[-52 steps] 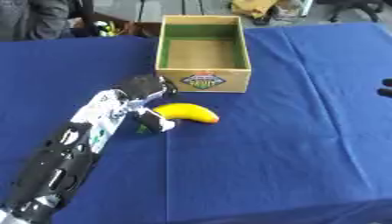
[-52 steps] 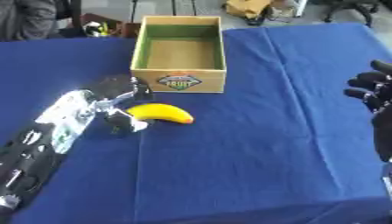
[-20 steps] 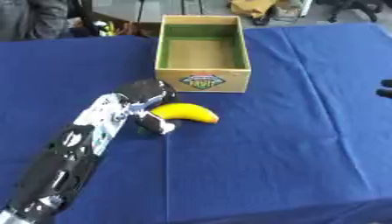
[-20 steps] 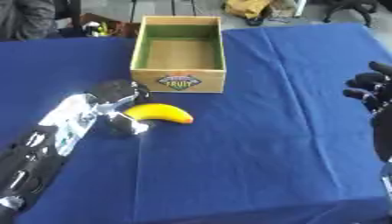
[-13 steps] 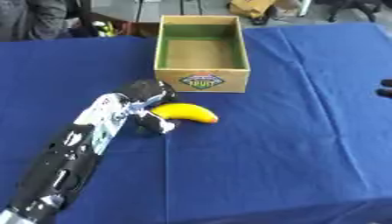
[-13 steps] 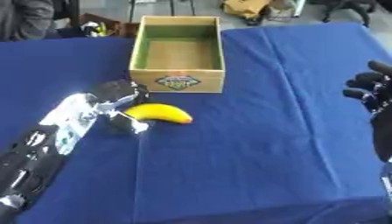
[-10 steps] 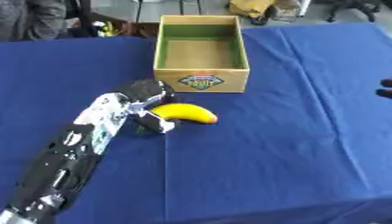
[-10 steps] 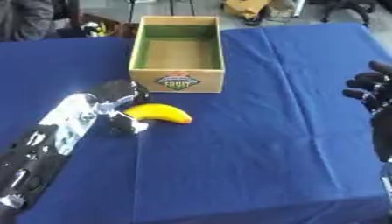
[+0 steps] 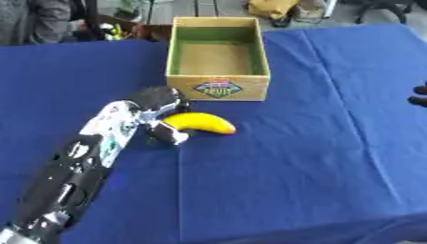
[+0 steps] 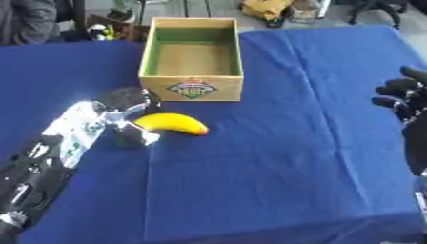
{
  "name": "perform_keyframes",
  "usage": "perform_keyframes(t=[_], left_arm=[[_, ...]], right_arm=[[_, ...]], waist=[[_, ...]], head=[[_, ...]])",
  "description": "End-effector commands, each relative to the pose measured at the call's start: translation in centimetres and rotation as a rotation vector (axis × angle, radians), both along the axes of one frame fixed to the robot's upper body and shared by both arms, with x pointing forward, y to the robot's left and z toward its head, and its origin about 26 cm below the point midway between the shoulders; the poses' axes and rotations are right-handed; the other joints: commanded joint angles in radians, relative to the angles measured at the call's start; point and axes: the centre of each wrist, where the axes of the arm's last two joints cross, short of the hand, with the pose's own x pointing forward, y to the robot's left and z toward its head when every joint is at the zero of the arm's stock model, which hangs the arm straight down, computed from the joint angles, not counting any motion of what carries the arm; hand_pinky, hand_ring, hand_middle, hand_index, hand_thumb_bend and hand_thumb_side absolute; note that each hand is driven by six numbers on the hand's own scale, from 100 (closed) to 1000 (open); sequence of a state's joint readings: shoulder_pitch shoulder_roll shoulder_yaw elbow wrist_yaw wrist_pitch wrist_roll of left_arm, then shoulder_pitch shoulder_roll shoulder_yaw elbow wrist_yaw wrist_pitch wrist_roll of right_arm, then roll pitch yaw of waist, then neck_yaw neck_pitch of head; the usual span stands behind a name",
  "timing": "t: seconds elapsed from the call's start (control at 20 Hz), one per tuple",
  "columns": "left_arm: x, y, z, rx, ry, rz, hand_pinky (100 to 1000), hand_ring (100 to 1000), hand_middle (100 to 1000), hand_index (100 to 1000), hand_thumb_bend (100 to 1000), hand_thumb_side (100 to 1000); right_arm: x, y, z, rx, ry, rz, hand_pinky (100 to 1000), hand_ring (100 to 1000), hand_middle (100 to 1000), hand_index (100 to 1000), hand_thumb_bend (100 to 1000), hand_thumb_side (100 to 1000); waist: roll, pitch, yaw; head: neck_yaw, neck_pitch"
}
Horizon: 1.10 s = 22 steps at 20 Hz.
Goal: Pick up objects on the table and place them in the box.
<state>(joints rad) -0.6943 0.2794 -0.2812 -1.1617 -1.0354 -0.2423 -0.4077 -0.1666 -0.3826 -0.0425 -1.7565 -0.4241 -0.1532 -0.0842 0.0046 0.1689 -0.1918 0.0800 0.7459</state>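
A yellow banana (image 9: 201,122) lies on the blue tablecloth just in front of the box. The wooden box (image 9: 218,88) has a green inside, a fruit label on its front wall, and nothing in it. My left hand (image 9: 158,99) reaches in from the lower left to the banana's left end. Its curled fingers sit above that end and its thumb (image 9: 169,134) below it, so the end lies between them, not pinched. The banana still rests on the cloth. My right hand (image 10: 405,97) shows at the right edge, fingers up and relaxed, holding nothing.
The blue tablecloth (image 9: 317,157) covers the whole table, with its front edge near the bottom right. Chairs, bags and a seated person (image 9: 37,19) are beyond the far edge, away from the box.
Hardly anything has moved: my left hand stays at the banana's left end, and the banana and my right hand are where they were.
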Motion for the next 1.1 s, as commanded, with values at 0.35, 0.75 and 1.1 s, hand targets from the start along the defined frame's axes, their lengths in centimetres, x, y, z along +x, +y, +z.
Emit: perform_keyframes(t=[0.35,0.75,1.1], left_arm=[[0.3,0.3,0.3,-0.017,-0.010,0.016,471,394,434,643,342,287],[0.2,0.8,1.6,-0.094,-0.022,0.029,428,339,375,551,231,275],[-0.1,1.5,4.1,-0.176,-0.020,0.029,433,332,368,544,187,305]], right_arm=[[0.0,-0.3,0.7,-0.012,-0.018,0.003,650,654,585,766,100,870],[0.1,-0.2,0.7,-0.011,-0.019,0.003,650,654,584,765,100,870],[0.1,-0.3,0.7,-0.012,-0.020,0.003,650,654,585,766,100,870]], waist=[[-0.005,-0.013,0.000],[-0.005,-0.012,0.000],[-0.003,-0.013,0.000]], head=[[-0.001,0.003],[0.001,0.003],[-0.001,0.001]])
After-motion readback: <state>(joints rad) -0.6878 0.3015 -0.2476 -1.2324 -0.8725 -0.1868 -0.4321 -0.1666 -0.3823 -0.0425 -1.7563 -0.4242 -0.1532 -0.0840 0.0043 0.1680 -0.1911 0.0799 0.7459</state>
